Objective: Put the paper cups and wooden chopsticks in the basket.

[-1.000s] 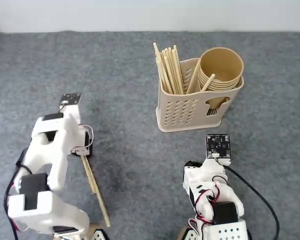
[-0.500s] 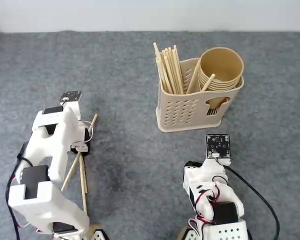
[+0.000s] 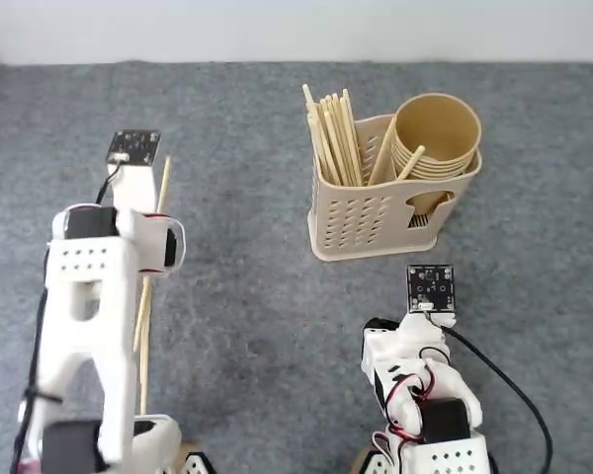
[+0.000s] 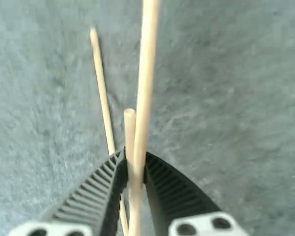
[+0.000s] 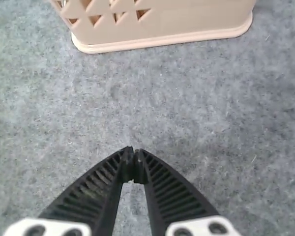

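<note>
Now, basket (image 3: 361,222) holding chopsticks (image 3: 336,138), stacked paper cups (image 3: 437,133)

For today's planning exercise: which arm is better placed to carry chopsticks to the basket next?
Left: the left claw is shut on chopsticks. The right claw sits shut, empty, near the basket.

No legible writing, numbers, labels or signs anywhere, small black square circuit board (image 3: 430,286) mounted above the right pincer (image 5: 133,160) bears pale specks too small to read, matching black board (image 3: 133,147) above the left pincer (image 4: 133,157) likewise unreadable
</note>
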Motion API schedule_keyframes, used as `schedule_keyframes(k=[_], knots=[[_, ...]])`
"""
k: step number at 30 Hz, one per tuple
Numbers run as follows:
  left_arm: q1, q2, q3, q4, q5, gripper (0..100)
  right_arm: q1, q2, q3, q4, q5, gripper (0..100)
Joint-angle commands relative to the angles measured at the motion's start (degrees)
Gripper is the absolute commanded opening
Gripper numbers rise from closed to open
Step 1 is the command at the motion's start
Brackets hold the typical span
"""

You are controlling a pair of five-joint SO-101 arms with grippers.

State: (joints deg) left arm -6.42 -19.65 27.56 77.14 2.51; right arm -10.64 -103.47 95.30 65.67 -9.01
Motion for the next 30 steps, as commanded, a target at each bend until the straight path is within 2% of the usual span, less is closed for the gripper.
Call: schedule_keyframes(k=[1, 7, 10, 14, 21, 24, 30], knots=[[1.23, -8.0, -1.89, 0.44, 0.62, 1, 0.04, -0.4, 1.23, -0.84, -0.26, 0.9], [1.32, -16.26, -2.33, 0.0, 0.7, 1, 0.04, -0.4, 1.23, -0.75, -0.18, 0.9], [1.32, -19.43, -6.02, 0.09, 0.88, 1, 0.04, -0.4, 1.23, -0.75, -0.18, 0.9], [1.76, -21.1, -14.02, 0.09, 5.19, 1, 0.04, -0.4, 1.23, -0.75, -0.18, 0.9], [11.25, -21.1, -25.01, -0.09, 9.23, 1, 0.04, -0.4, 1.23, -0.75, -0.18, 0.9], [15.12, -21.1, -27.3, -3.43, 12.48, 1, 0.04, -0.31, 1.23, -0.75, -0.18, 0.9], [17.41, -21.1, -29.32, -14.95, 15.3, 1, 0.04, -0.31, 1.23, -0.75, -0.18, 0.9]])
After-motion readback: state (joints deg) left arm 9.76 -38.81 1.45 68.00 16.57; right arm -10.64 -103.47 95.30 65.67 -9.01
